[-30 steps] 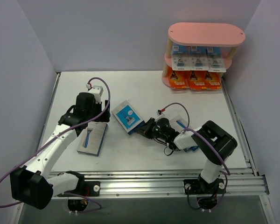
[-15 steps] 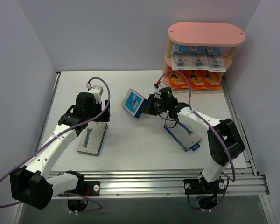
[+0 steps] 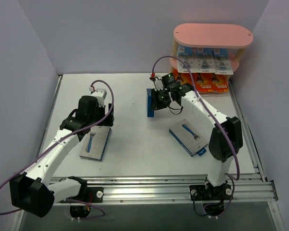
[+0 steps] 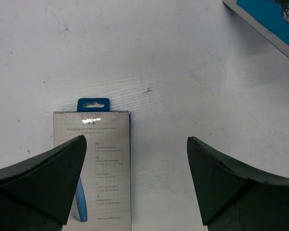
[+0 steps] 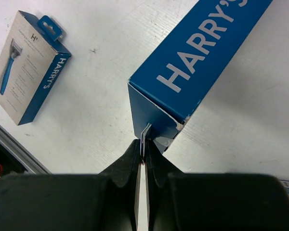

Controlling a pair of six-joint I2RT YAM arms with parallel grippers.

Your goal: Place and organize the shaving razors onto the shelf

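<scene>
Far-right corner: the shelf (image 3: 213, 35) holds cards (image 3: 203, 60) mid tier, orange boxes (image 3: 202, 83) below. The right gripper (image 5: 143, 144) pinches the blue box (image 5: 197, 62) by its flap; the left gripper (image 4: 136, 144) gapes wide over the grey box (image 4: 98, 163).

Blue white-lettered box (image 5: 202, 53), pink shelf (image 3: 212, 34)

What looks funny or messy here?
The blue Harry's box is turned on its edge; the right gripper pinches only a thin flap at its end, and that corner looks a bit crumpled. Two grey boxes lie crooked on the table. The packs on the shelf look tidy.
</scene>
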